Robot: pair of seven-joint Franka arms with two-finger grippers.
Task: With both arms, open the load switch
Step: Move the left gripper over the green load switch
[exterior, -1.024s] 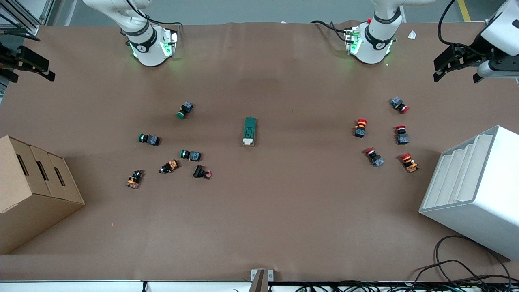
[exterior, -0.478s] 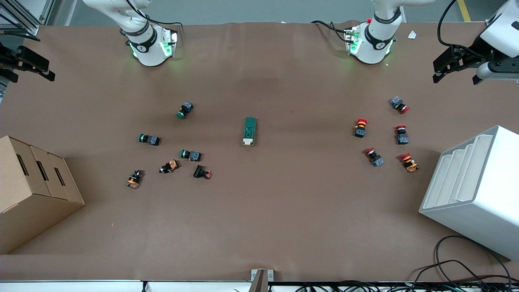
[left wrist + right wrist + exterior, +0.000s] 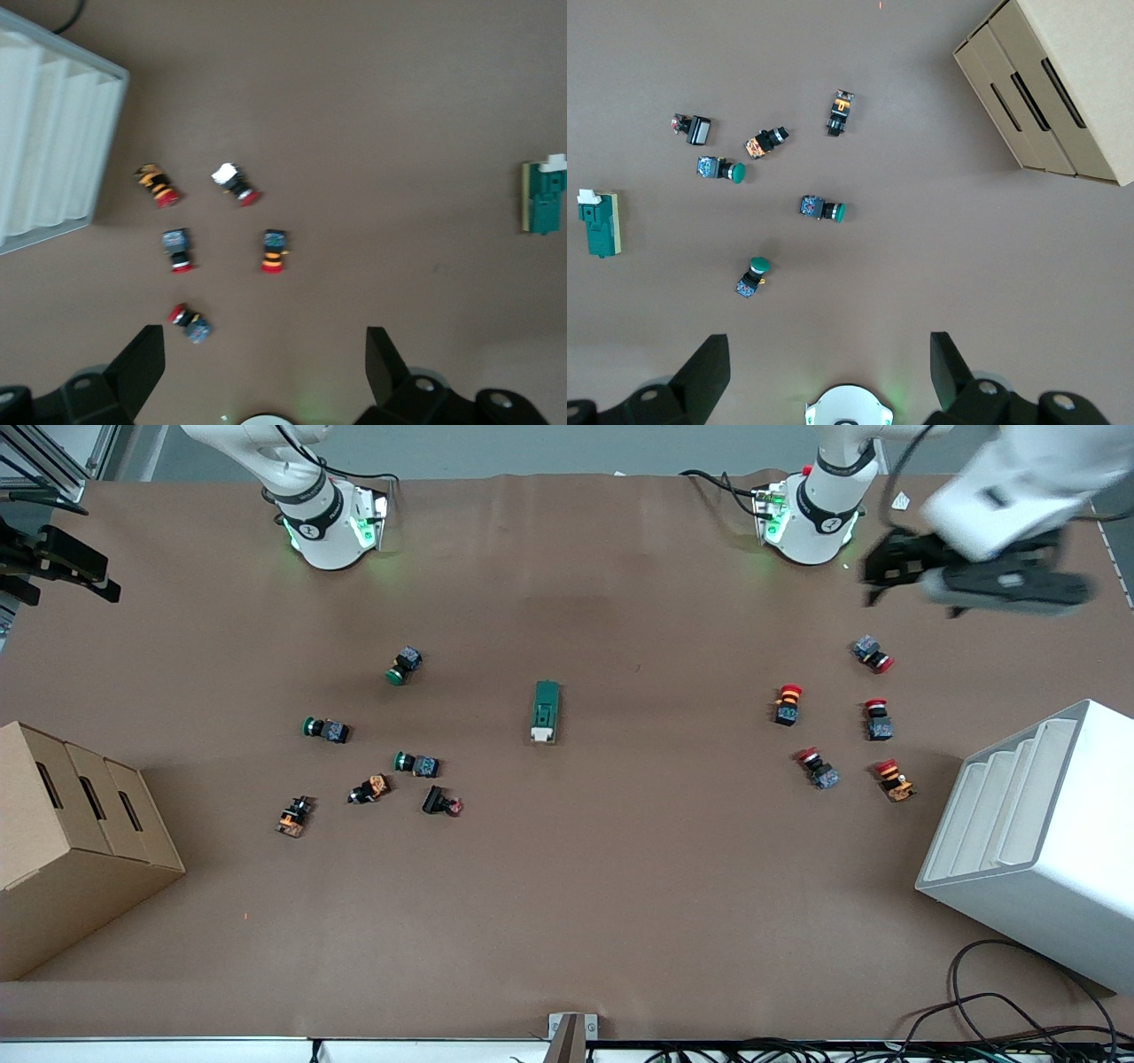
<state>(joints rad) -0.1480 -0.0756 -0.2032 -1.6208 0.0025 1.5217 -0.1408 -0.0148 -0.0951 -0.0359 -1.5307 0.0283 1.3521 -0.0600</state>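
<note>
Switch: the load switch (image 3: 546, 711) lies flat on the brown table (image 3: 567, 921), near the middle, with nothing touching it. Its white tab points at the front camera.
Long way: its long side runs from the camera toward the robot bases — not across the table.
Buttons: red-capped ones (image 3: 788, 703) lie toward the left arm's end, green-capped ones (image 3: 404, 665) toward the right arm's end. The switch sits between the two groups, well apart from both.
Boxes: a white rack (image 3: 1045, 841) stands at the left arm's end and a cardboard box (image 3: 62, 841) at the right arm's end, both nearer the camera than the switch.
Left gripper: the left gripper (image 3: 886, 567) is up in the air over the table near its own base, above the red buttons. Its fingers (image 3: 142, 367) are spread wide and hold nothing.
Right gripper: the right gripper (image 3: 71, 567) hangs at the table edge at its own end. Its fingers (image 3: 709, 367) are spread wide too, with nothing in them.
Which is nearer: both are well apart from the switch. The left one looks a bit nearer — I think it should go first.
Next move: each arm has to reach in toward the middle. The fingers can close across the thin sides.
</note>
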